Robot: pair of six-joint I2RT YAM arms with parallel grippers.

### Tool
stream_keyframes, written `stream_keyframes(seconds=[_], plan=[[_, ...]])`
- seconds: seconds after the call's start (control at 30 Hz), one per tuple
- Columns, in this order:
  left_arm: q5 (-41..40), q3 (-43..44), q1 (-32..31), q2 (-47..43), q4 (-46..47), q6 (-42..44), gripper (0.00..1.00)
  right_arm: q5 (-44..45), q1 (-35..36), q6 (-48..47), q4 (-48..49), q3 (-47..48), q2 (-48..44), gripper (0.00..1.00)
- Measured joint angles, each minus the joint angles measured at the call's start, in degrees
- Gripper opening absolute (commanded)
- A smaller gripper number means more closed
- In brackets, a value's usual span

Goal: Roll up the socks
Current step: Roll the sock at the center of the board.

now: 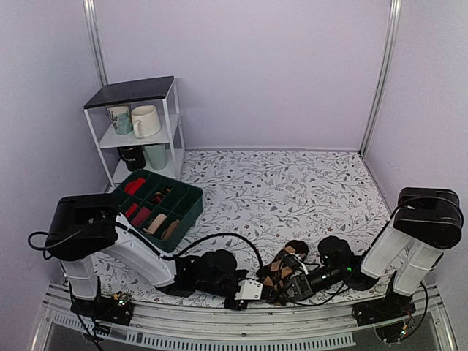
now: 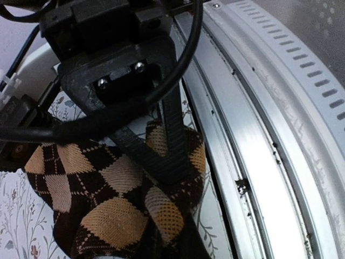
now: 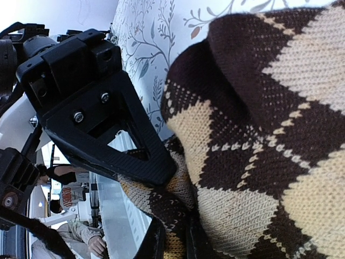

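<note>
- While both arms lie low at the near edge of the table, we find the argyle socks point(image 1: 287, 265) bunched between them, on the floral cloth point(image 1: 292, 183) just inside the metal rail point(image 2: 259, 162).
- We read the left gripper point(image 2: 170, 162) as closed: its two black fingers meet in a narrow V with a fold of knit nipped between them.
- We see the right gripper point(image 3: 159, 208) biting too: one flat triangular finger lies over the fabric, a dark edge shows below, and the sock is squeezed between.
- We judge the roll begun and not finished. From above we get a loose, lumpy bundle with a flap sticking out toward the far side, not a tight cylinder.
- We cannot tell how many turns are in, since the grippers hide the core.
- We would say what is left is tightening, tucking the cuff over, and perhaps a trip to the green divided box point(image 1: 191, 201) at far left, where small bundles sit in compartments.
- We note the material: soft ribbed knit, dark brown with tan and cream diamonds and thin stitched diagonal lines, thick enough to hold folds yet floppy and easy to lose.
- We note the contrast: hard matte fingers, smooth glossy rail, thin printed cloth under everything.
</note>
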Motion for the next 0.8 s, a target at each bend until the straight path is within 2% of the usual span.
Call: stream_keyframes(seconds=[0.2, 0.43, 0.6, 0.8], plan=[[1.5, 0.6, 1.0, -0.5, -2.0, -5.4, 0.0, 2.1, 0.1, -1.0, -3.1, -0.4, -3.9, 0.3], [6.6, 0.8, 3.9, -1.4, -5.4, -16.7, 0.0, 16.0, 0.2, -12.0, -18.7, -0.9, -25.7, 0.44], [11.0, 2.2, 5.9, -1.2, -8.3, -22.1, 0.0, 26.0, 1.7, -24.3, -19.0, -5.2, -36.4, 0.46], [15.8, 4.5, 7.6, 1.1, -10.2, -24.9, 0.0, 35.1, 9.6, -36.1, -17.7, -6.5, -33.3, 0.47]])
